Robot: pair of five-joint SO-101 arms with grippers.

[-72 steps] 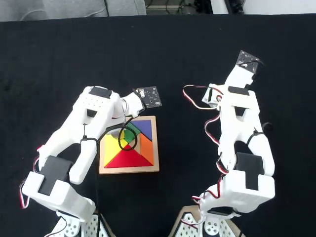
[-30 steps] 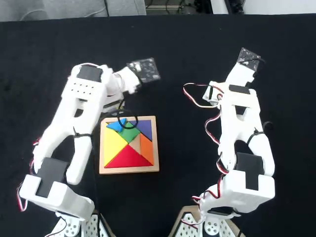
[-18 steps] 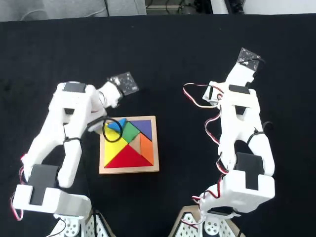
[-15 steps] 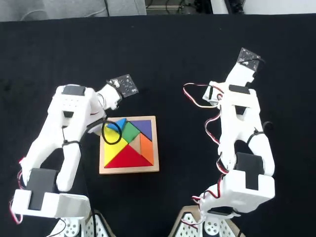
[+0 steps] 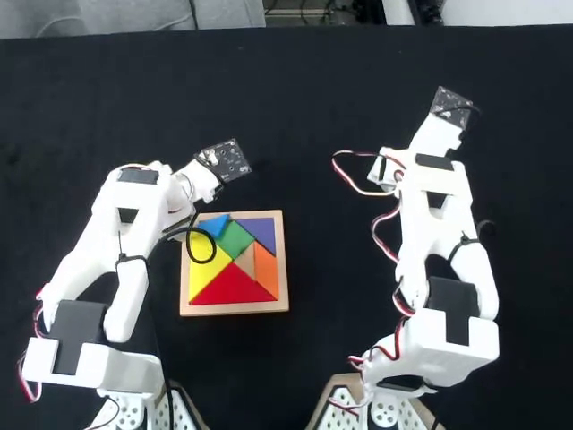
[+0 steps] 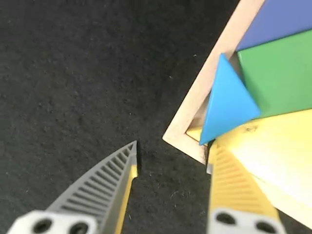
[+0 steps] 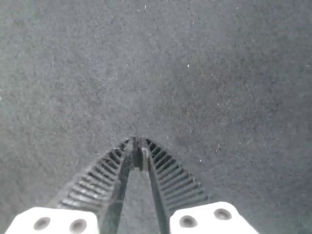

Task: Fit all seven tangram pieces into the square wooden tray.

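The square wooden tray point(image 5: 279, 260) lies left of centre and holds yellow point(image 5: 204, 267), red point(image 5: 235, 287), orange point(image 5: 267, 265), green point(image 5: 235, 238) and purple-blue point(image 5: 260, 230) pieces. A small blue triangle point(image 5: 212, 224) sits askew in its far-left corner, with one tip at the rim point(image 6: 209, 83) and another over the yellow piece point(image 6: 273, 146). My left gripper point(image 6: 173, 146) is open astride that corner: one finger point(image 6: 229, 180) over the yellow piece beside the blue triangle point(image 6: 226, 105), the other over the cloth. My right gripper point(image 7: 139, 144) is shut and empty above bare cloth.
The table is covered in black cloth. The right arm point(image 5: 434, 197) stands well right of the tray. A black cable loop point(image 5: 199, 244) from the left arm hangs over the tray's left side. Red and white wires point(image 5: 358, 179) trail beside the right arm.
The left arm rose off the tray, swung left, then came down at the far-left corner. The blue triangle now lies uncovered in that corner. The right arm has kept still.
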